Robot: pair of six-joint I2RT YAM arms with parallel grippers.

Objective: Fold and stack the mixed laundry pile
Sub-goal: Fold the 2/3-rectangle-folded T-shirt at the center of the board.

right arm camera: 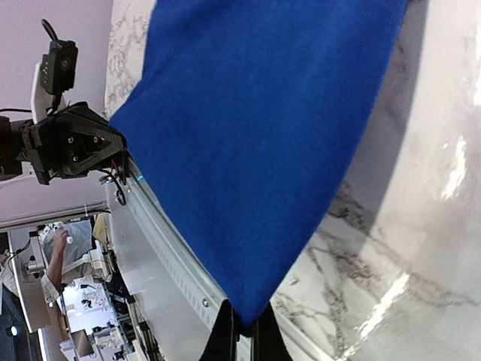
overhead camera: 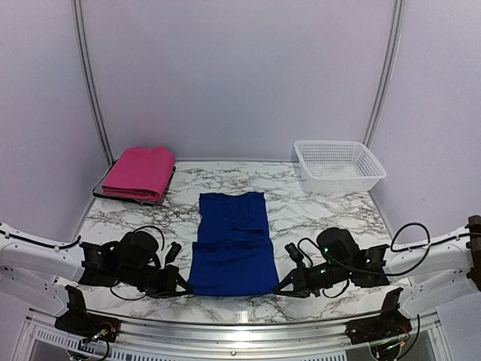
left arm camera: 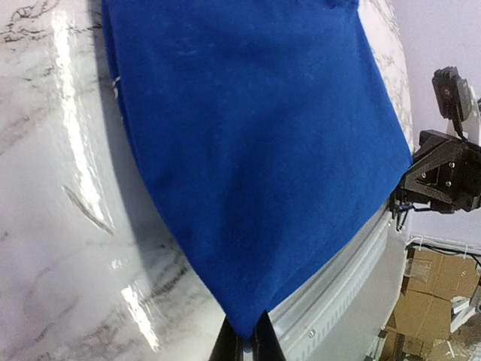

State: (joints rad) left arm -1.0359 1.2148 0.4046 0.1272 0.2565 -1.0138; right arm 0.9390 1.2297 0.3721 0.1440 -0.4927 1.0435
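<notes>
A royal blue garment (overhead camera: 233,244) lies partly on the middle of the marble table, its near edge held up at the table's front. My left gripper (overhead camera: 185,287) is shut on the garment's near left corner (left arm camera: 248,320). My right gripper (overhead camera: 279,288) is shut on the near right corner (right arm camera: 252,312). Both corners taper into the pinched black fingertips (left arm camera: 265,344) (right arm camera: 264,340). A magenta-pink garment (overhead camera: 140,172) lies folded at the back left on a dark grey tray (overhead camera: 161,197).
A white plastic mesh basket (overhead camera: 338,166) stands at the back right. The metal front rail of the table (overhead camera: 225,327) runs just below both grippers. Cardboard boxes (left arm camera: 436,297) sit beyond the table edge in the left wrist view.
</notes>
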